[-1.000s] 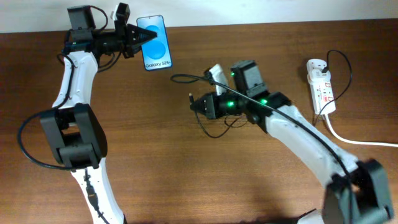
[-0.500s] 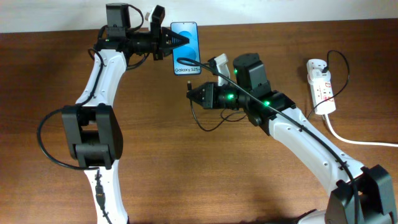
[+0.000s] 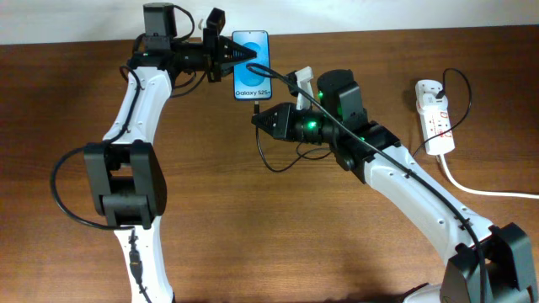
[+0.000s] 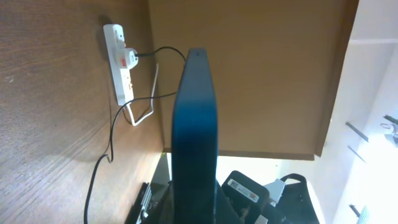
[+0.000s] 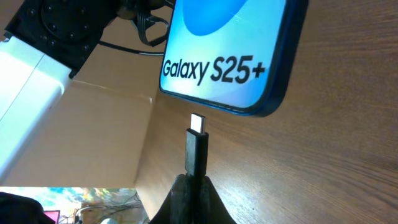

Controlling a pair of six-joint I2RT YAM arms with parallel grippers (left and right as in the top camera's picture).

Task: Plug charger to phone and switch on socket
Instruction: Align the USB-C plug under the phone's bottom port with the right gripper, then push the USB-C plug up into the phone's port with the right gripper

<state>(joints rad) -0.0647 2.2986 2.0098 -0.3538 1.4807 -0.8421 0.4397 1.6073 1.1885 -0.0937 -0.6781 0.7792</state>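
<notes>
The phone (image 3: 252,66) has a bright blue screen with "Galaxy S25+" text and is held above the table at the back centre. My left gripper (image 3: 229,55) is shut on its left edge; in the left wrist view the phone (image 4: 195,124) shows edge-on between the fingers (image 4: 194,205). My right gripper (image 3: 261,119) is shut on the charger's black connector (image 5: 197,149), whose tip sits a small gap below the phone's bottom edge (image 5: 230,56). The thin black charger cable (image 3: 278,164) loops under the right arm. The white socket (image 3: 434,115) lies at the far right.
The socket's thick white cord (image 3: 472,187) runs off toward the right edge. A thin black cable (image 3: 461,88) loops by the socket. In the left wrist view the socket (image 4: 121,59) lies on the brown wooden table (image 3: 253,236).
The right gripper has moved up with the connector, closing on the phone's bottom edge. A second ago the left arm carried the phone from a little further left to the centre.
</notes>
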